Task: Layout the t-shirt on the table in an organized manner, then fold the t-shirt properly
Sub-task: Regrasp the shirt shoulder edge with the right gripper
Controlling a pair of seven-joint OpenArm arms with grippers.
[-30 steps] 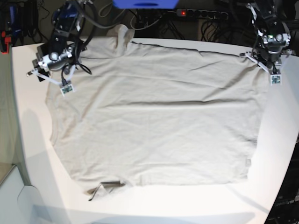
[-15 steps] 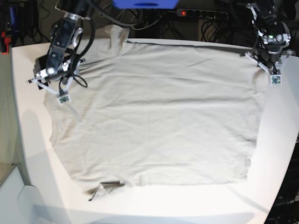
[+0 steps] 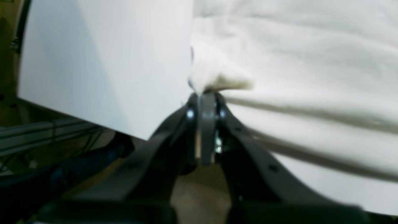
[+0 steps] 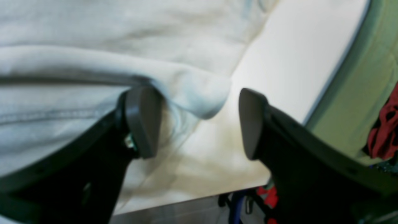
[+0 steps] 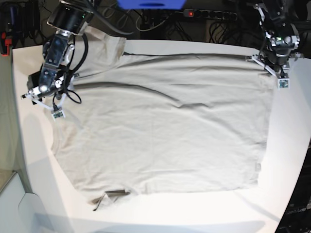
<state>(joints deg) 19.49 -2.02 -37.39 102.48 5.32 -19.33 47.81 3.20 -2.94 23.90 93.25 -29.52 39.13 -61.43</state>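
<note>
The light beige t-shirt [image 5: 165,131] lies spread wide over the white table [image 5: 291,145], with a long crease across its far part. At the far right corner my left gripper [image 5: 266,68] is shut on a pinch of the shirt's edge; the left wrist view shows the cloth [image 3: 295,62] bunched at the closed tips [image 3: 203,93]. My right gripper [image 5: 41,103] stands open at the shirt's left edge. In the right wrist view a rolled fold of the shirt [image 4: 192,90] lies beside the left finger [image 4: 143,121], and nothing is clamped.
A dark turned-over bit of hem [image 5: 112,194] shows at the shirt's near edge. Behind the table are a power strip [image 5: 209,14], cables and a blue object [image 5: 150,4]. The table's curved left edge [image 5: 17,121] runs close to my right gripper.
My right gripper has moved from the far left corner toward the near side along the shirt's left edge. The far left sleeve shifted left. The left gripper edged slightly left, still pinching.
</note>
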